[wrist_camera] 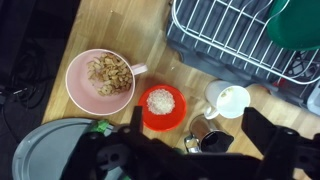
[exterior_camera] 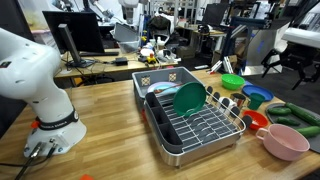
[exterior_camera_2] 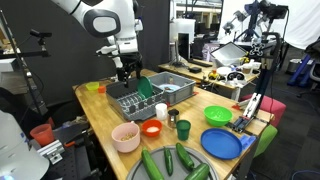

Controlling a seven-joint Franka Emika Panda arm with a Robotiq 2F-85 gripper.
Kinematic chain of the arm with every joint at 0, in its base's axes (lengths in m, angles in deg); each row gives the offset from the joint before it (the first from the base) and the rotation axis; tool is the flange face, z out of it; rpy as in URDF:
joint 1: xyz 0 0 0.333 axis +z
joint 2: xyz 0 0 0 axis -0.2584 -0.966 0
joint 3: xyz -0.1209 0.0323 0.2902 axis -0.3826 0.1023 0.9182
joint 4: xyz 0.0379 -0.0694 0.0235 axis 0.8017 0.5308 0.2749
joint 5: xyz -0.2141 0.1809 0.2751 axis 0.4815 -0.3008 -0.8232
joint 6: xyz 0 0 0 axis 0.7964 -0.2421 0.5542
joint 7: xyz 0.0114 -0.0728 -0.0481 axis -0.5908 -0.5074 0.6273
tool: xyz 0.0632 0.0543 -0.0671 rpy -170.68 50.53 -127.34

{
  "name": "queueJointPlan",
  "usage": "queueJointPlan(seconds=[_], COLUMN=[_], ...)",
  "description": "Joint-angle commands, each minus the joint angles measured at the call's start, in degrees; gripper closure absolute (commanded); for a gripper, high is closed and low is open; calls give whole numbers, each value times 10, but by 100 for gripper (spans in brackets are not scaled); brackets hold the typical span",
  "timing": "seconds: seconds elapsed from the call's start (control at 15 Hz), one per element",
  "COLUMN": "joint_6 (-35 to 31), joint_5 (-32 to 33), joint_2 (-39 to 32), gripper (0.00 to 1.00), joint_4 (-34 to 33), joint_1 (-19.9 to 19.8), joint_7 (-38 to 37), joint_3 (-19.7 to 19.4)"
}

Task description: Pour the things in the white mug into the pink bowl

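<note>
My gripper (wrist_camera: 193,138) hangs up high with its jaws spread wide and empty, I think so I can come down on the white mug (wrist_camera: 228,100), which stands up beside the dish rack (wrist_camera: 230,30), with the red bowl (wrist_camera: 143,112) between it and the pink bowl (wrist_camera: 72,85) holding brown bits (wrist_camera: 110,72).

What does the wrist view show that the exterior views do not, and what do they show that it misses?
Best in the wrist view: brownish pieces plainly seen inside the pink bowl. Only the exterior views: the robot arm, the green bowl and the blue dish. Both share the pink bowl, the red bowl, the white mug and the dish rack.
</note>
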Motion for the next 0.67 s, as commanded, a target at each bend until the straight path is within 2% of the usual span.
queueJointPlan(seconds=[0.0,0.27,0.6], joint_6=[-5,-10,-51], joint_5=[-27,-150,-235], joint_2=[-7,-42,-97], gripper=[0,0,0], joint_4=[-4,-25,-30], joint_1=[16,23,20], joint_7=[14,-1,-60], joint_3=[-19,-45,-61])
